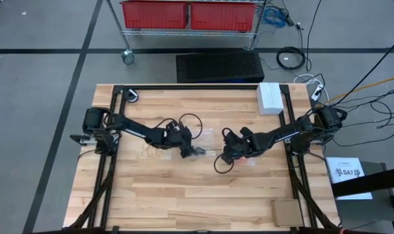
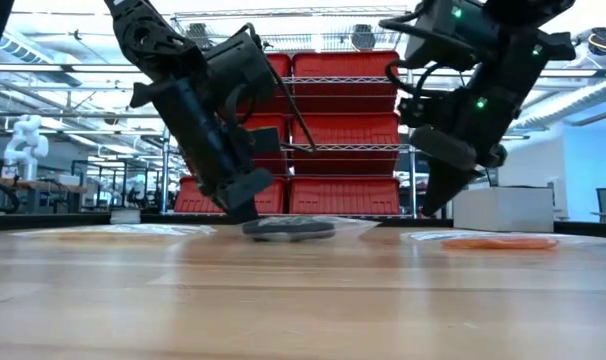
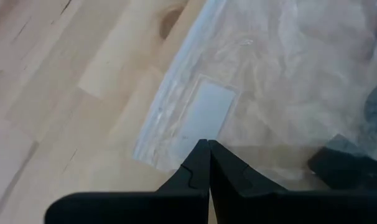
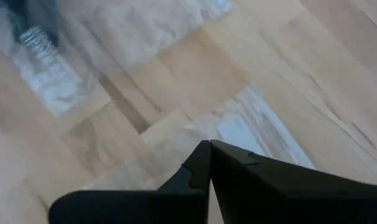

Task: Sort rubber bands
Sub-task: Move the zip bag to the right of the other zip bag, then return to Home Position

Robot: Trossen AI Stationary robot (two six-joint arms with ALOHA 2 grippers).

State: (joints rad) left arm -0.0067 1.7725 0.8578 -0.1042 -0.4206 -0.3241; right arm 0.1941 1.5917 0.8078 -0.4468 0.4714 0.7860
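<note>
Bare wooden worktop (image 2: pixel 303 300) is filling the front of the low view. Behind it, the black rubber bands (image 2: pixel 288 228) are lying in a flat pile near the middle, just beside the left tool (image 2: pixel 245 207), which is hanging low with its fingers pressed together and holding nothing. The orange rubber bands (image 2: pixel 500 242) are lying on a clear plastic bag (image 4: pixel 251 134) under the right tool (image 2: pixel 430 205), whose fingers are pressed together too. Red bins (image 2: pixel 348 130) are standing on a wire shelf far behind.
</note>
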